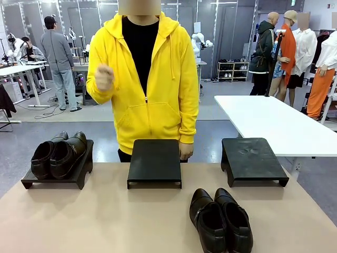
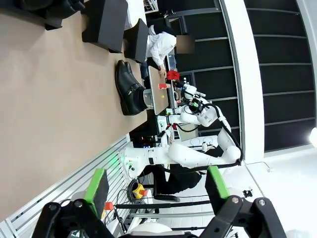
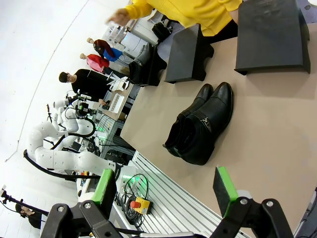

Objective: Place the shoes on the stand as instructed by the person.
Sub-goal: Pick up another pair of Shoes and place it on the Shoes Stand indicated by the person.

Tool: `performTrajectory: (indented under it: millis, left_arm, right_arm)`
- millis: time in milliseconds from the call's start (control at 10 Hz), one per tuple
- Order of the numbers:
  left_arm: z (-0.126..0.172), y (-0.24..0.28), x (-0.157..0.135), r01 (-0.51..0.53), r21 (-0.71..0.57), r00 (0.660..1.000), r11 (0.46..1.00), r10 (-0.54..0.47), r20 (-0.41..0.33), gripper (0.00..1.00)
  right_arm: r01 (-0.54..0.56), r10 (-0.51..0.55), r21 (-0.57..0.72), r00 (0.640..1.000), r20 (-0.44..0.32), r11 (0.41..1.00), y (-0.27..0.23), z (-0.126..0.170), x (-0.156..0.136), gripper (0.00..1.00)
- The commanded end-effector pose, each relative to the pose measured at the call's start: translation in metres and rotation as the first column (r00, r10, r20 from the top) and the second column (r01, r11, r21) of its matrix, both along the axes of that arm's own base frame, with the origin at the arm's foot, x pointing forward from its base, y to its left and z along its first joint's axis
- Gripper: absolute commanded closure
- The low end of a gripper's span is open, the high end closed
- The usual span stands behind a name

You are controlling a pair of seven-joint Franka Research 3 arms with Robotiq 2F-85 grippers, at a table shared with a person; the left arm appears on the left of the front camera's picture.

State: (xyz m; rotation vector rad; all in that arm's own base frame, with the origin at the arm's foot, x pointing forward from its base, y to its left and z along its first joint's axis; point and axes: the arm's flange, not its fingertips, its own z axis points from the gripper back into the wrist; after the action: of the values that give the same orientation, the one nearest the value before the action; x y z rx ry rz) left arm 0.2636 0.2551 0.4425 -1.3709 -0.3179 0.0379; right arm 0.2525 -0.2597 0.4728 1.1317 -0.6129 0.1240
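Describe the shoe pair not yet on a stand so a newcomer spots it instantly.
On the tan table, three black stands line the far edge before the person in yellow. Nearer the robot, before the gap between the middle stand and right stand, lies a dark shoe pair. Unlike the other pair on the left stand, it rests directly on the tabletop.

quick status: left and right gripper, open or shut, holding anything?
Left gripper: open, holding nothing.
Right gripper: open, holding nothing.
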Motion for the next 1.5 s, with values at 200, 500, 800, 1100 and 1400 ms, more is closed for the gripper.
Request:
performTrajectory:
  millis: [200,500,800,1100,1400]
  left_arm:
    - [0.002,0.0,-0.005,0.016,0.0,1.0,1.0,-0.016,0.009,0.0]
    - [0.002,0.0,-0.005,0.016,0.0,1.0,1.0,-0.016,0.009,0.0]
    - [0.002,0.0,-0.005,0.016,0.0,1.0,1.0,-0.016,0.009,0.0]
    - [0.002,0.0,-0.005,0.016,0.0,1.0,1.0,-0.016,0.009,0.0]
    - [0.002,0.0,-0.005,0.016,0.0,1.0,1.0,-0.016,0.009,0.0]
  right_arm:
    - [-0.008,0.008,0.003,1.0,0.016,1.0,-0.002,0.002,-0.001,0.0]
    - [-0.037,0.037,-0.05,0.999,-0.008,0.998,0.008,0.015,0.0,0.0]
    - [-0.106,0.094,-0.192,0.993,-0.07,0.976,0.043,0.066,0.008,0.0]
    - [-0.197,0.151,-0.311,0.975,-0.165,0.93,0.107,0.11,0.024,0.0]
    - [-0.205,0.097,-0.457,0.964,-0.249,0.865,0.2,0.131,0.035,0.0]
